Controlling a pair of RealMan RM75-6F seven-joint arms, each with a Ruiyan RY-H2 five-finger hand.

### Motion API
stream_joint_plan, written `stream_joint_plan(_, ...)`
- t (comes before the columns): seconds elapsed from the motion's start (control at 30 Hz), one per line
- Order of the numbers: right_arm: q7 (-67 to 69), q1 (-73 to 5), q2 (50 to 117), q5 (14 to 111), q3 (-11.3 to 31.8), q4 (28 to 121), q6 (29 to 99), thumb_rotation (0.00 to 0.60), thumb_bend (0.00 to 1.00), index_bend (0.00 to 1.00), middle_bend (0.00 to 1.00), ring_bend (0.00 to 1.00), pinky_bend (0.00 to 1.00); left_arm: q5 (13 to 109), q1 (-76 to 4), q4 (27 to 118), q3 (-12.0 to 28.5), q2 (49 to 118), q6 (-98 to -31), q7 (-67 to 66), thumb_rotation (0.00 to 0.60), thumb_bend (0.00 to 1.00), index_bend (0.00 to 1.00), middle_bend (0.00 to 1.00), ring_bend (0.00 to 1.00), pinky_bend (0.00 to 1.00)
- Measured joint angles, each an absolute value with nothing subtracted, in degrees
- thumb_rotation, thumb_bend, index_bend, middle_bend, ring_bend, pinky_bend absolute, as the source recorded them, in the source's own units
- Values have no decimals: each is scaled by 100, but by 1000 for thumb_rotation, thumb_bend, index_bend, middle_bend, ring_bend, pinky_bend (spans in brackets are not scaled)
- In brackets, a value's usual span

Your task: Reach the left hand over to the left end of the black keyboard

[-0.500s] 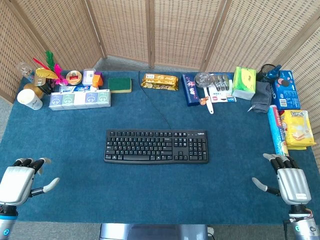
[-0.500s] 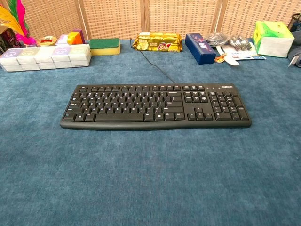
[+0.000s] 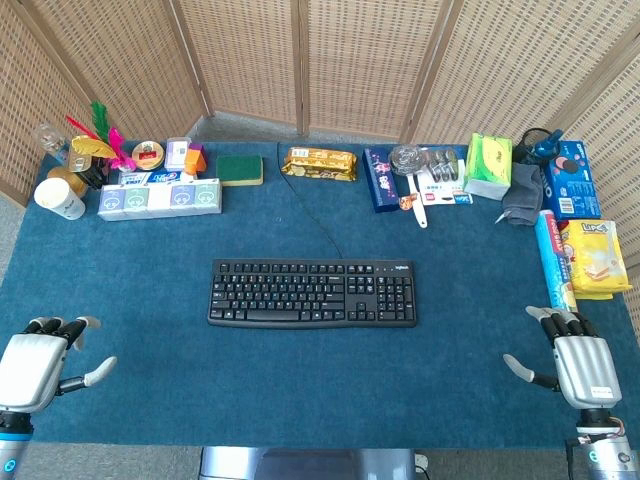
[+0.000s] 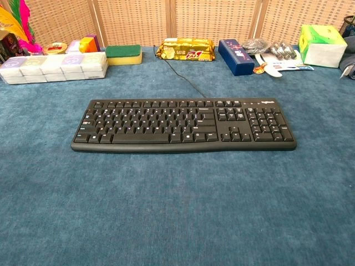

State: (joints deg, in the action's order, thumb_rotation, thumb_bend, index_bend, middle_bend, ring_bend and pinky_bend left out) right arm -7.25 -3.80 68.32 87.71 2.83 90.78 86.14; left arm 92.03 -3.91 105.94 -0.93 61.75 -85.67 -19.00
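The black keyboard (image 3: 313, 293) lies flat at the centre of the blue table cover (image 3: 150, 330), its long side parallel to the near edge and its black cable (image 3: 310, 215) running back toward the wicker screen (image 3: 330, 60). A small pale brand mark sits at the keyboard's upper right corner, too small to read in either view. Along the far edge stand a row of tissue packs (image 3: 160, 197), a green sponge (image 3: 239, 168), a gold snack packet (image 3: 319, 162), a dark blue box (image 3: 380, 180) and a green tissue box (image 3: 487, 165); their printing is not legible. At the right edge, a yellow packet (image 3: 594, 258) carries lettering that cannot be read with confidence, beside a blue box (image 3: 571, 180) printed with round biscuits. The head view alone shows both hands: the left hand (image 3: 35, 365) rests at the near left corner, fingers spread and holding nothing, well apart from the keyboard's left end; the right hand (image 3: 575, 360) rests at the near right corner, likewise spread and empty. The chest view shows neither hand, but gives the keyboard closer, with its key rows and number pad distinct, and the same back row from a low angle.
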Motion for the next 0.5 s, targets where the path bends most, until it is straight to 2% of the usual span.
stream_joint_plan(0.1, -732, -352, 6802, 8740, 280, 9084, 8629, 0, 186, 224, 281, 228, 213, 9137, -524, 10600, -30, 6173, -8369, -1954, 0, 125, 351, 611, 518, 410)
stream_joint_plan(0.17, -729, -338, 6793, 8743, 271, 9083, 8644, 0, 186, 224, 280, 229, 213, 9056, -667, 10601, 45, 6174, -8169, -2017, 0, 126, 351, 715, 615, 497)
stream_joint_plan(0.23, -719, -322, 6787, 8748, 266, 9079, 8664, 0, 187, 225, 280, 229, 213, 8974, -830, 10595, 129, 6183, -7954, -2076, 0, 125, 351, 886, 764, 632)
stream_joint_plan(0.3, -714, -307, 6780, 8743, 266, 9084, 8684, 0, 187, 225, 281, 228, 214, 8872, -1063, 10578, 248, 6203, -7672, -2116, 0, 125, 350, 979, 883, 735)
stream_joint_plan(0.33, -717, -300, 6779, 8738, 268, 9085, 8694, 0, 187, 225, 281, 228, 216, 8836, -1173, 10562, 307, 6218, -7562, -2122, 0, 125, 350, 999, 939, 780)
stream_joint_plan(0.4, -735, -280, 6778, 8721, 271, 9092, 8715, 0, 187, 224, 281, 229, 223, 8758, -1440, 10504, 450, 6276, -7306, -2127, 0, 125, 350, 1000, 991, 833)
stream_joint_plan(0.5, -757, -267, 6772, 8711, 273, 9110, 8725, 0, 187, 224, 281, 229, 229, 8614, -1812, 10408, 643, 6393, -6927, -2145, 0, 125, 350, 1000, 1000, 872)
